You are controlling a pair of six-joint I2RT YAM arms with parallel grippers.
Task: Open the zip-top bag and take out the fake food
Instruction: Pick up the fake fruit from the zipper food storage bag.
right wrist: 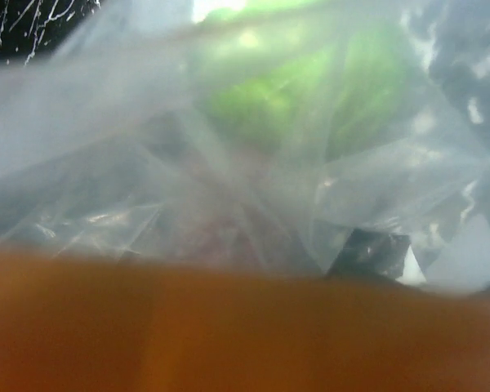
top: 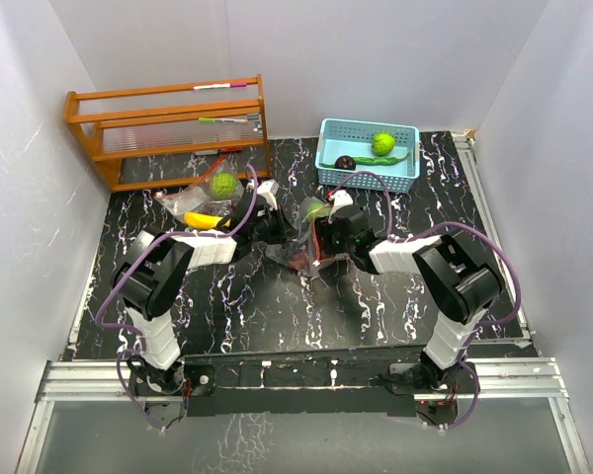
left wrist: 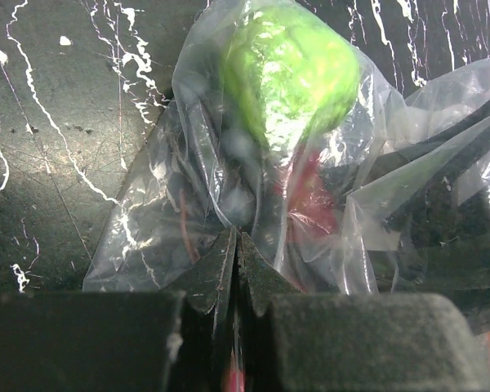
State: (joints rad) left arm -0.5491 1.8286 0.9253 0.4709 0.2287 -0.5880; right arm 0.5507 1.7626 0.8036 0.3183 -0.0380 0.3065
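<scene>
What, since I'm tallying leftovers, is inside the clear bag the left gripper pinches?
A lime-green ball shows through the clear bag pinched in the left gripper. Beside it is something reddish; crumpled plastic hides anything else.

Overhead; both wrists close on bag (left wrist: 147,212)

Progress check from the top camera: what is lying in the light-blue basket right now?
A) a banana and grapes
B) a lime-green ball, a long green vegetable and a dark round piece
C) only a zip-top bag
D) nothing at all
B: the top view shows the lime-green ball, the long green vegetable and the dark round piece lying inside the light-blue basket.
</scene>
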